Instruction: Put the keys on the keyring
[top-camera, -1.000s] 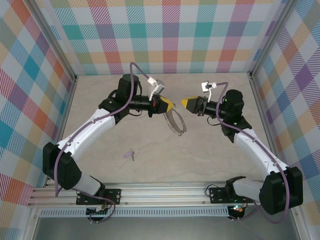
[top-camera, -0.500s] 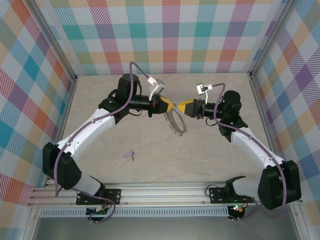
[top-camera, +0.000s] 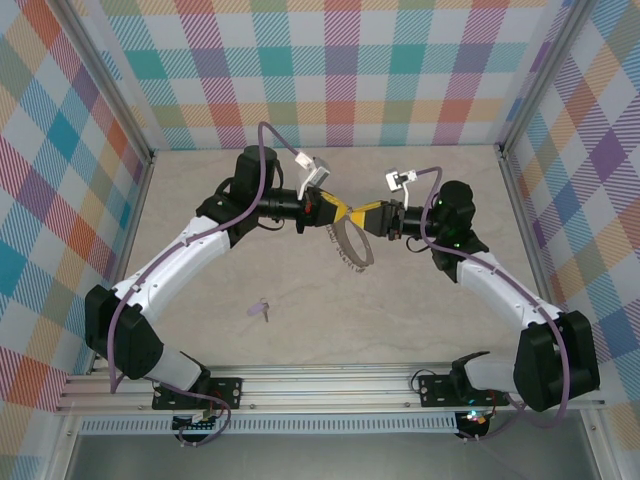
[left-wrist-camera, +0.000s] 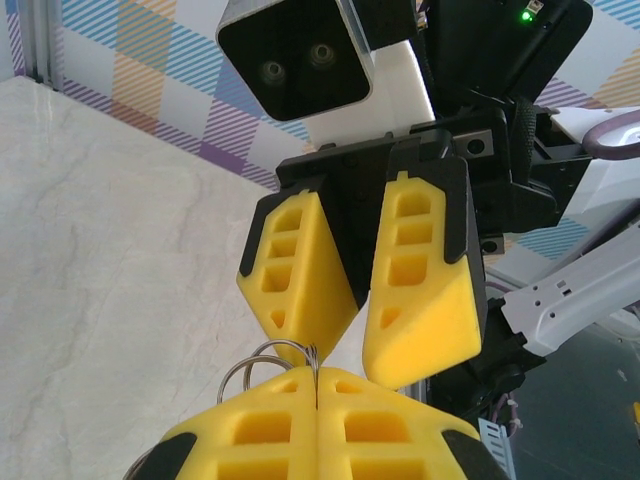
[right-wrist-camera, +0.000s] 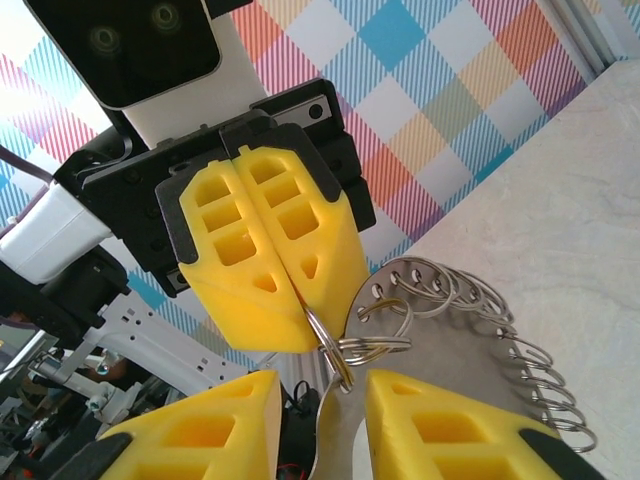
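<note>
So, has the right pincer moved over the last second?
Yes: the right pincer slid left, away from the corner post, up to the left pincer.

The left arm (top-camera: 180, 255) and the right arm (top-camera: 505, 295) have smooth white shells between chunky black joints (top-camera: 125, 335), a lilac cable (top-camera: 263, 155) running along each, and a black base plate (top-camera: 215, 386) bolted at the bottom of the frame. The fingers (left-wrist-camera: 300, 275) are bright yellow wedges with rows of square and triangular pockets, set in black holders with small screws (left-wrist-camera: 477, 146). Above them sits a white camera box (left-wrist-camera: 295, 45) with a black face and two round lenses, and a green light (left-wrist-camera: 527, 15) glows at the upper right.
</note>
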